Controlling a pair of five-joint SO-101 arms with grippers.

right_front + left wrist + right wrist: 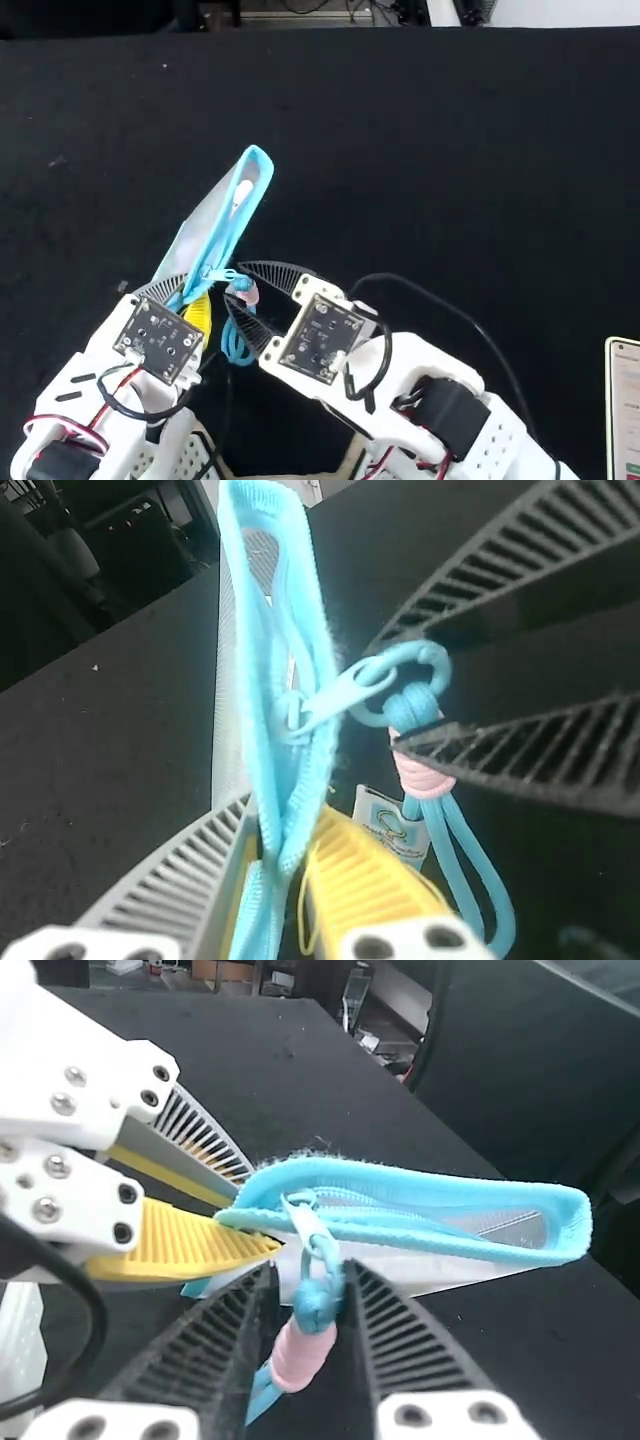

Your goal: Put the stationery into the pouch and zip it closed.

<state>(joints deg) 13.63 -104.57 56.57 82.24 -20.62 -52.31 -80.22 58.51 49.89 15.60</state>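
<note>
Left gripper (190,295) clamped on the near end of the pouch (215,225), yellow and grey fingers pressed onto its blue edge. Holds it tilted up off the black table (450,150). Right gripper (240,290) just beside, black fingers closing on the zip cord (310,1305) by its pink wrap. Looks unzipped along the top. Seems to hold a white item (243,190) at the far end, hard to tell what.
</note>
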